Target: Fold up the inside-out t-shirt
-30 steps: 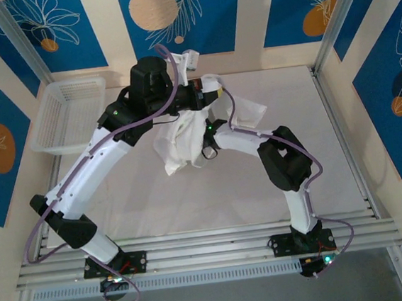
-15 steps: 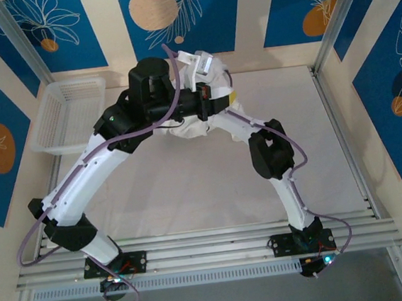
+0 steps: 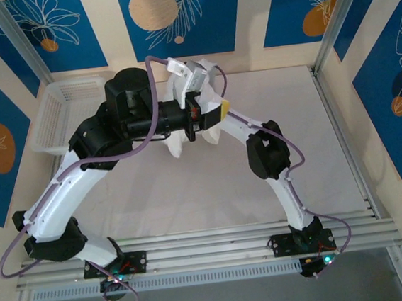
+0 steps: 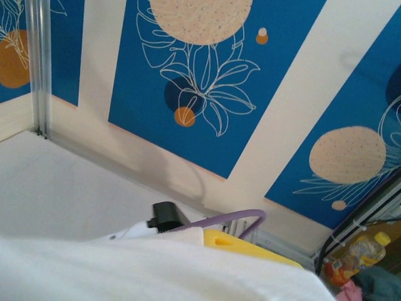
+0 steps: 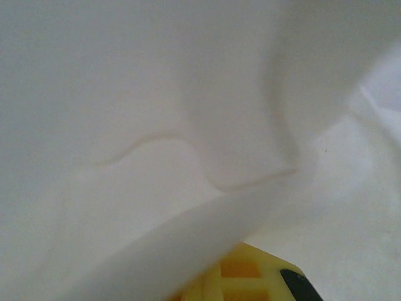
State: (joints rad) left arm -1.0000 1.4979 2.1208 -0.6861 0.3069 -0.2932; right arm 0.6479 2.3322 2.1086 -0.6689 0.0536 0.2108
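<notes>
Far-centre over the surface [image 3: 292,134], left fingers [image 3: 198,116] and right fingers [image 5: 245,276] both clench the thin white cotton t-shirt [image 3: 175,144], bunched, hanging below them.

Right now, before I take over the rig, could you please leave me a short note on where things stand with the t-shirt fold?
Left gripper: shut, pinching the t-shirt.
Right gripper: shut on the same t-shirt, with cloth draped over it.
T-shirt: bunched up and held between the two grippers over the far middle of the table, one end hanging down. I cannot tell whether that end touches the table.
Basket: at the far left, apart from the shirt.
Done: the shirt is picked up; no fold shows.
Left: lay it flat, smooth it out, then make every fold.
</notes>
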